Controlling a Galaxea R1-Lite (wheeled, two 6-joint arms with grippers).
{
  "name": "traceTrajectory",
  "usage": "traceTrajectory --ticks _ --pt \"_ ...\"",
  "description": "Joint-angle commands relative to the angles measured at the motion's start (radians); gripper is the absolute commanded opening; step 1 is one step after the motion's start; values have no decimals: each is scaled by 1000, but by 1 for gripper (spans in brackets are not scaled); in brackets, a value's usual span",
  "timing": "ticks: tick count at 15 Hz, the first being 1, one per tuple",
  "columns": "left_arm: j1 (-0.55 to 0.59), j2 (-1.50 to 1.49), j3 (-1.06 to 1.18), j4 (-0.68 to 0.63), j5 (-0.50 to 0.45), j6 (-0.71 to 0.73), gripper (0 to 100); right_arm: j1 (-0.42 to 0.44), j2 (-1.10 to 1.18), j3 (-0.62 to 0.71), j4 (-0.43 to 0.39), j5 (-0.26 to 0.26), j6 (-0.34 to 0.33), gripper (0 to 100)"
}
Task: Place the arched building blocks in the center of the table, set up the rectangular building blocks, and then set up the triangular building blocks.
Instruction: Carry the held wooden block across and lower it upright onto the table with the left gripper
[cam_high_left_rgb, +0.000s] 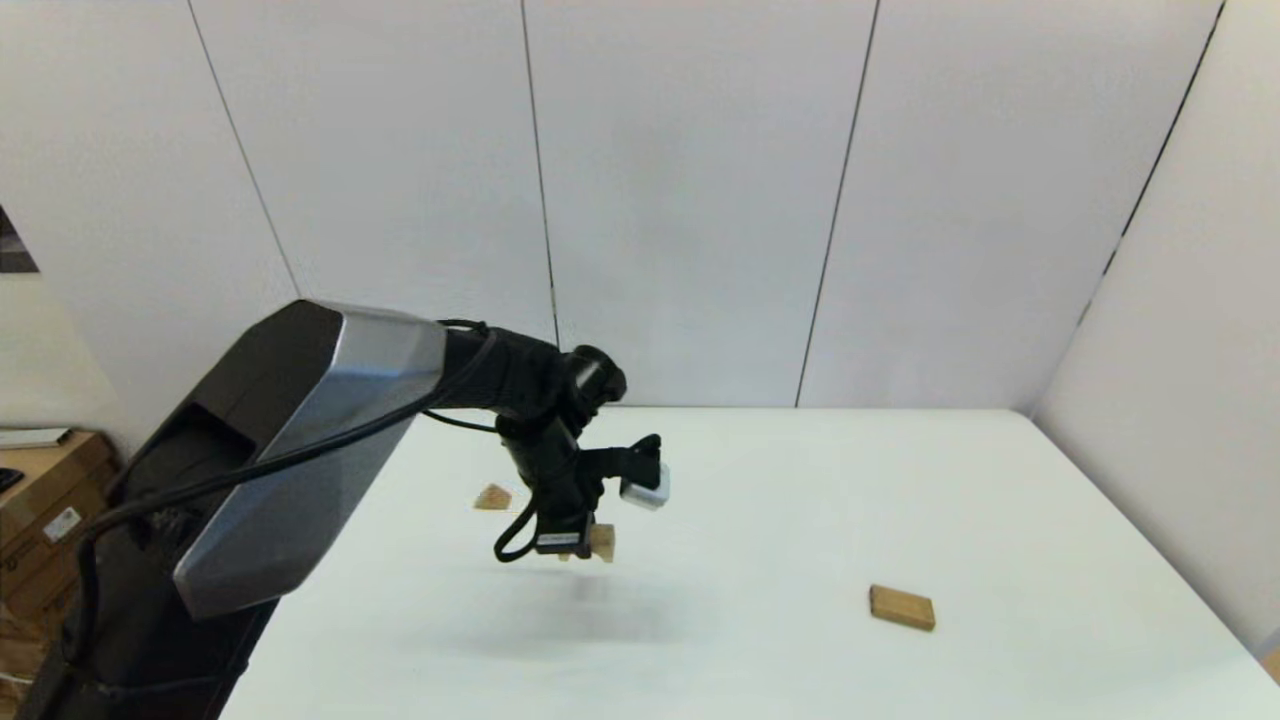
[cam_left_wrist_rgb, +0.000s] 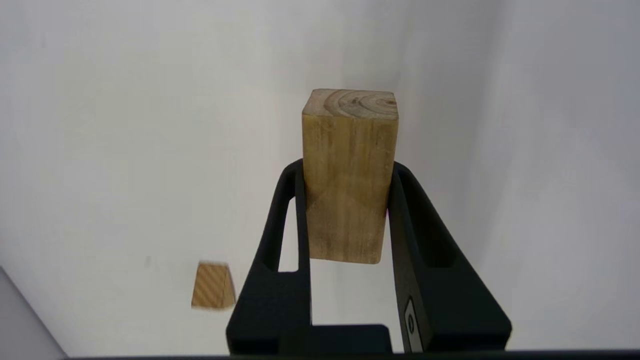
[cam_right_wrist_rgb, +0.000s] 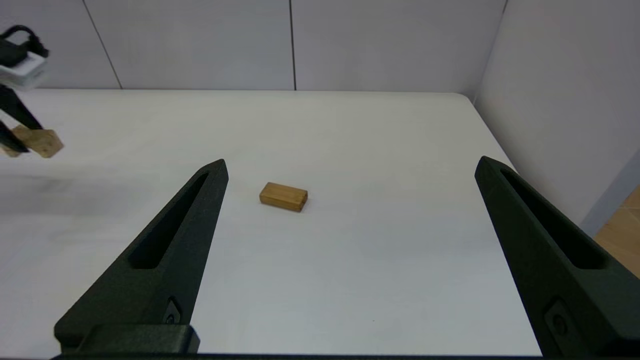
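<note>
The triangular block is lying on the white table, just left of the left gripper. That gripper is hanging above the table, its two fingers clamping the arched block between them, with the block clear of the surface. The rectangular block is lying flat well to the right of the arched block. The right gripper is held up well short of the rectangular block, fingers spread wide, touching nothing.
</note>
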Motion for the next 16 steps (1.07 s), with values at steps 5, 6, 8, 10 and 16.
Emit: traceTrajectory --ticks 5,6,8,10,16 --pt "-102 81 -92 -2 0 -45 0 1 0 0 0 0 0 100" --pt "-110 87 -92 -4 0 -45 0 1 -2 0 0 0 0 100" --pt "-118 101 -92 -16 0 -42 0 1 -2 2 0 0 0 100" --pt "-129 112 -92 -48 0 -39 0 1 0 0 0 0 0 100" --pt "-145 141 -92 -67 3 -81 0 -1 0 2 0 0 0 100"
